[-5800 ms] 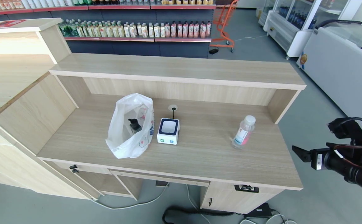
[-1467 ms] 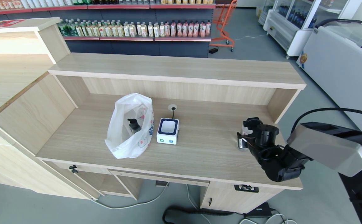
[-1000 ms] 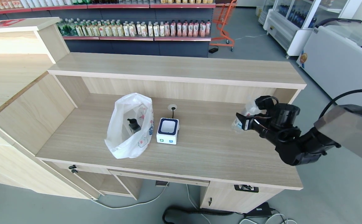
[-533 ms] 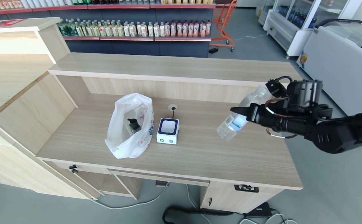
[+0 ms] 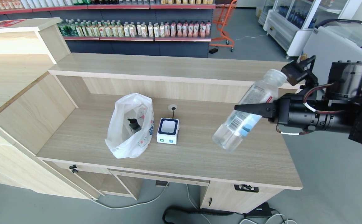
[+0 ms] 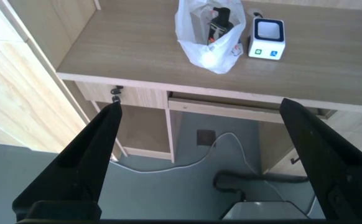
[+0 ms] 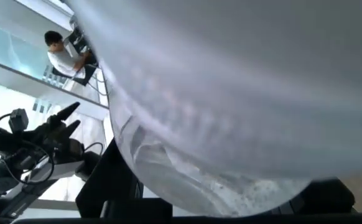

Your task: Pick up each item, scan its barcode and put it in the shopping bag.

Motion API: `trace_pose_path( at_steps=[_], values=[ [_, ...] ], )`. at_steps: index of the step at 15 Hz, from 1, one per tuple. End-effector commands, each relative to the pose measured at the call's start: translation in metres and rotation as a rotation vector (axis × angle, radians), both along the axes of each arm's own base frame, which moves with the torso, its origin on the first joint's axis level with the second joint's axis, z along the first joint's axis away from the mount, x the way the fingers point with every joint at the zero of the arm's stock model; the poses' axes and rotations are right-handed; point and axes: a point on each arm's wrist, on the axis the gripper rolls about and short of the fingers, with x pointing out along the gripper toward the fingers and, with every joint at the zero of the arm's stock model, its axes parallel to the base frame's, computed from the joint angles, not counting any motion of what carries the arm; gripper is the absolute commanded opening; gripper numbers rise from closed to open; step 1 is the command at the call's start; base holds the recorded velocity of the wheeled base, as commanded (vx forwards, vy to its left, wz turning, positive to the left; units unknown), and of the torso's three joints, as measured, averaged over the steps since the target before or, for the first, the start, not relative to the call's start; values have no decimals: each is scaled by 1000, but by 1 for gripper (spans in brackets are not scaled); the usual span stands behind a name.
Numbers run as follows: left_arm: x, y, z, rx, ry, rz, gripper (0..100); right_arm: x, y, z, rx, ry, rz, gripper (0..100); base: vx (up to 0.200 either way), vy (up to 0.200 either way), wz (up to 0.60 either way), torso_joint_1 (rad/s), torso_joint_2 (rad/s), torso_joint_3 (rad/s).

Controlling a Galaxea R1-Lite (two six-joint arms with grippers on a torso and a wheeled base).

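Pinching the clear water bottle (image 5: 232, 132) around its middle, the right gripper (image 5: 255, 104) holds it in the air above the wooden counter (image 5: 199, 152), well to the right of the scanner (image 5: 168, 130). One dark finger (image 5: 252, 109) lies across the label on the side facing the head camera. The opposite finger is hidden behind the bottle. The bottle is tilted, with its base lowest and nearest the scanner and its white cap highest and farthest from it. A barcode patch on the label faces up and toward the head camera, next to a blue part of the label. From the right wrist, the bottle's clear wall (image 7: 231, 93) sits right against the lens.

The scanner stands on the counter with its pale window facing up, and a cord runs from its far side into a round cable hole (image 5: 172, 107). Just beside the scanner on its left stands the white shopping bag (image 5: 130, 127), its mouth open upward. A dark pump-top bottle (image 5: 134, 125) stands inside it.

The left gripper (image 6: 199, 162) hangs off the counter's near edge, on the near-left side of the scanner (image 6: 267, 38) and above the floor. Its fingers (image 6: 75, 174) are spread wide with nothing between them. Beyond them lie the bag (image 6: 209, 46) and the pump-top bottle (image 6: 220, 22).

Far behind the scanner, shelves of drinks (image 5: 137, 29) line the wall.
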Motion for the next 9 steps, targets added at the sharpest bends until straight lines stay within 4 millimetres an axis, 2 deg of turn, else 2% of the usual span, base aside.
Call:
trace_pose_path(
  at_steps=[1,2,4,7,9],
  values=[
    [0,0,0,0,-1,0,100,-19,0,-1,-23,-46,34,0,0,0,0,0,0,0],
    [0,0,0,0,1,0,100,-23,1,-9,-56,-83,49,0,0,0,0,0,0,0],
    [0,0,0,0,-1,-2,100,-27,0,-8,-63,-95,49,0,0,0,0,0,0,0],
    [0,0,0,0,-1,-2,100,-49,2,-16,-106,-84,98,0,0,0,0,0,0,0],
    [0,0,0,0,1,-2,100,-56,6,-14,-103,-98,133,0,0,0,0,0,0,0]
  ],
)
